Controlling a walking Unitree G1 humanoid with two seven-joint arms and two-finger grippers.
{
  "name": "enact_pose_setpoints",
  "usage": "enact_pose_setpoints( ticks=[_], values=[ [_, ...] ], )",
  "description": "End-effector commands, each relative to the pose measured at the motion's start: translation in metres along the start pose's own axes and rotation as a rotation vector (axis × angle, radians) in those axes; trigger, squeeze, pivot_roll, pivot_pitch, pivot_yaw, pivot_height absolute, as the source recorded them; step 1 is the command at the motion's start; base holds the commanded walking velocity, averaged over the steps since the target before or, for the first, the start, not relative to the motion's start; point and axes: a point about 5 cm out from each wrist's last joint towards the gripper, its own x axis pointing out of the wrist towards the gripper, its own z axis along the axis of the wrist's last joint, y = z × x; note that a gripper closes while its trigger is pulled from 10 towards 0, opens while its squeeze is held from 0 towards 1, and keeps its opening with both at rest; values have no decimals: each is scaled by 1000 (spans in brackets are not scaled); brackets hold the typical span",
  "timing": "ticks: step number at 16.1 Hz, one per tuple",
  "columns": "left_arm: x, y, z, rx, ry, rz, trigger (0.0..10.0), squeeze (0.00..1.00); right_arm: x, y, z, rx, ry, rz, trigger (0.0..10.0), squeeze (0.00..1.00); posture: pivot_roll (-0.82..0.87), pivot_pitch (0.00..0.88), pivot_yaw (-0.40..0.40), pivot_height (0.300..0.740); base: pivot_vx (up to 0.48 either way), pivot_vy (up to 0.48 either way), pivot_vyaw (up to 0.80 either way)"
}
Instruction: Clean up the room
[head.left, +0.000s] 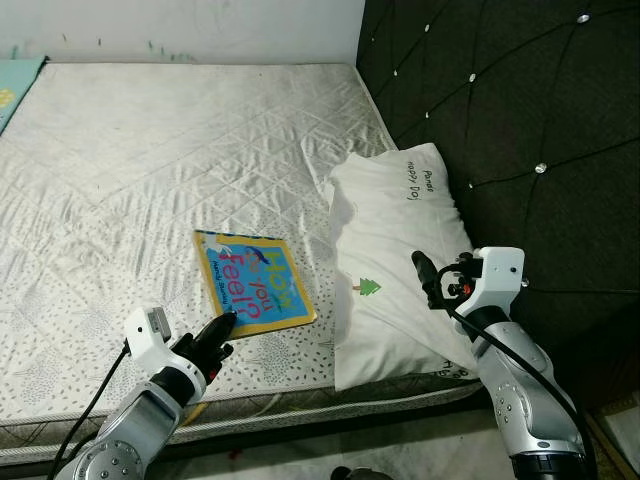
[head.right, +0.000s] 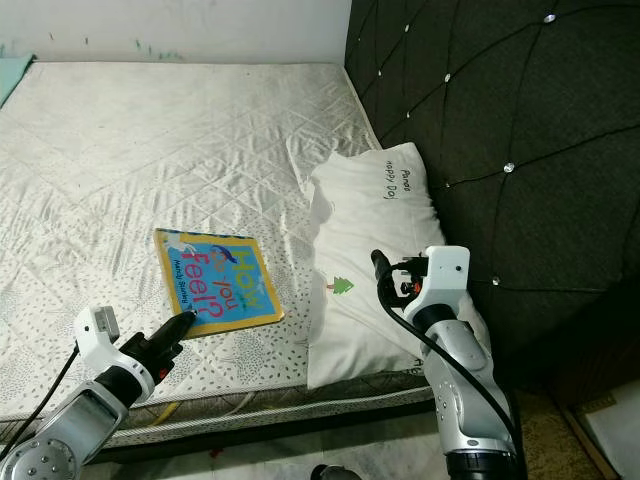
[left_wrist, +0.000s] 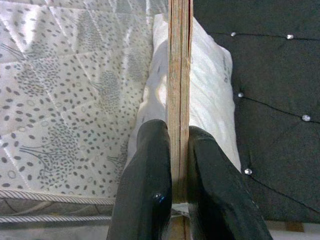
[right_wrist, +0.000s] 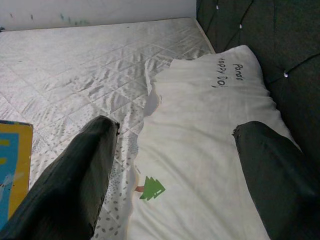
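Bare quilted mattress, white pillow at its right against the dark headboard; book held up near edge, left gripper fingers clamped on its corner; right gripper fingers spread over pillow.

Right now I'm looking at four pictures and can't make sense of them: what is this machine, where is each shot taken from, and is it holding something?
It is a humanoid robot standing at a bed. The two wide pictures come from cameras in its head, looking down; the two close ones come from cameras on its wrists, looking along its black fingers. On the mattress lies a white pillow, against the dark padded headboard, and a colourful children's book is held up above the mattress. The left gripper is shut on the book's near corner; its wrist view shows the book edge-on between the fingers. The right gripper is open and hovers over the pillow.
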Motion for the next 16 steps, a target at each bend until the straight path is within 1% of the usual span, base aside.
enact_pose_setpoints(
  ticks=[1,2,3,6,7,8,12,14,15,16],
  values=[
    [2,-4,4,26,-26,-10,10000,0,-2,1,3,5,-8,10,10000,0,-72,143,-55,740,0,0,0],
    [2,-3,8,68,-59,8,10000,0,-2,3,3,9,-8,19,10000,0,-71,150,-57,740,0,0,0],
    [2,-4,11,89,-92,17,10000,0,-2,4,3,11,-8,26,10000,0,-71,150,-57,740,0,0,0],
    [1,-1,15,96,-121,38,10000,0,-3,8,1,15,2,53,10000,0,-70,162,-64,735,0,0,0],
    [-1,0,16,103,-131,44,10000,0,-5,11,-2,16,13,69,10000,0,-70,162,-64,715,0,0,0],
    [-2,0,16,104,-134,45,10000,0,-6,12,-3,17,16,79,10000,0,-70,169,-66,705,0,0,0],
    [-1,-1,16,114,-149,48,10000,0,-8,15,-4,19,17,75,10000,0,-71,177,-63,650,0,0,0],
    [0,-2,19,126,-180,53,10000,0,-8,14,-5,13,17,68,10000,0,-71,177,-63,630,0,0,0],
    [1,-1,21,141,-211,72,10000,0,-9,13,-5,8,19,69,10000,0,-71,179,-63,610,0,0,0],
    [1,-1,21,140,-218,74,10000,0,-9,13,-5,6,17,70,10000,0,-70,182,-65,605,0,0,0]
  ],
)
